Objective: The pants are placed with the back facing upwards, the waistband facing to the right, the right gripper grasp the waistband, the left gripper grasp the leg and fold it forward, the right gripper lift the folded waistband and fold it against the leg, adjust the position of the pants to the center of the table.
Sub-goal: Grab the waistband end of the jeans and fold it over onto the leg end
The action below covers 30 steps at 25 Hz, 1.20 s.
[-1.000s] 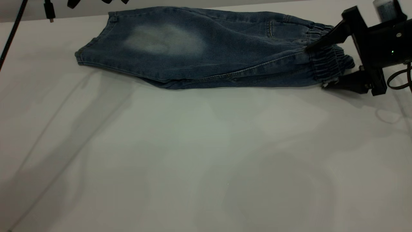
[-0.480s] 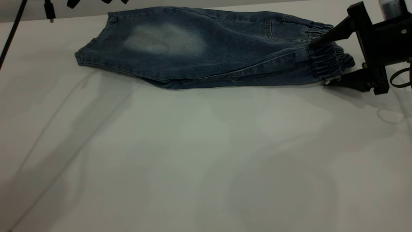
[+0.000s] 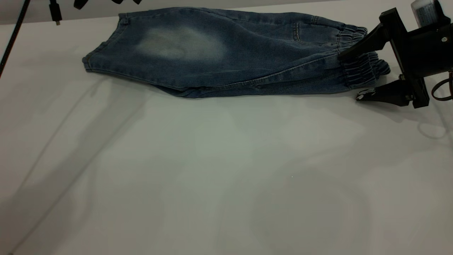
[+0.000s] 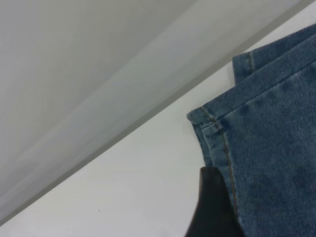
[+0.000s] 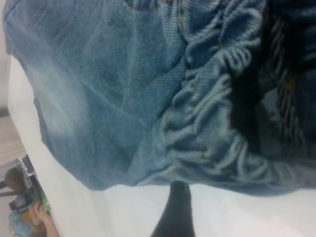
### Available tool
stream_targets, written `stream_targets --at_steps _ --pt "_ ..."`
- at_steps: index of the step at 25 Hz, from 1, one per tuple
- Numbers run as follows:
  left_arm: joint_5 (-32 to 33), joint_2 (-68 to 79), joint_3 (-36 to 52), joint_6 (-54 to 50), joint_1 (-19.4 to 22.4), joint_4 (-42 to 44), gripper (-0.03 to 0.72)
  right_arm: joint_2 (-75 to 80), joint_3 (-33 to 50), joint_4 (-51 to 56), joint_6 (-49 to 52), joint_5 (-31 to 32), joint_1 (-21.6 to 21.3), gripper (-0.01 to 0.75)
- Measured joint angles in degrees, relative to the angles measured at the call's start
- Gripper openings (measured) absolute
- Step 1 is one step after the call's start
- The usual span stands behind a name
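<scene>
The blue denim pants (image 3: 219, 53), folded lengthwise, lie flat along the table's far side. The elastic waistband (image 3: 357, 67) is at the right and the leg hem (image 3: 102, 53) at the left. My right gripper (image 3: 348, 77) is open at the waistband, its upper finger over the gathered cloth and its lower finger on the table by the near edge. The right wrist view shows the waistband (image 5: 217, 108) with one finger (image 5: 177, 212) below it on white. My left gripper (image 3: 106, 1) hangs open above the leg end, with one finger (image 4: 212, 207) beside the hem (image 4: 217, 123).
The white table (image 3: 212, 170) stretches toward the near side. A black cable (image 3: 12, 39) slants down at the far left and a plug (image 3: 54, 12) hangs beside it. A person (image 5: 19, 207) shows past the table edge in the right wrist view.
The right gripper has barely moved. Its lower finger now sits just off the waistband's near edge. The pants have barely shifted.
</scene>
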Motion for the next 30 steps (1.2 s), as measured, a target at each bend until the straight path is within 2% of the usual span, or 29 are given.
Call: stream_targets --at_steps 9,14,21,30 --pt "-0.04 0.0 0.0 0.0 0.0 0.0 0.454 0.0 0.0 1.07 -3.72 5.52 -0.13 0.606" --pt "-0.04 0.0 0.0 0.0 0.0 0.0 0.454 0.0 0.0 1.36 -2.39 2.97 -0.13 0.626" --pt "-0.19 0.0 0.0 -0.06 0.0 0.0 0.453 0.0 0.0 5.27 0.62 0.54 -0.63 0.626" --pt "-0.07 0.0 0.0 -0.06 0.0 -0.05 0.453 0.0 -0.01 5.22 5.79 -3.79 -0.58 0.616"
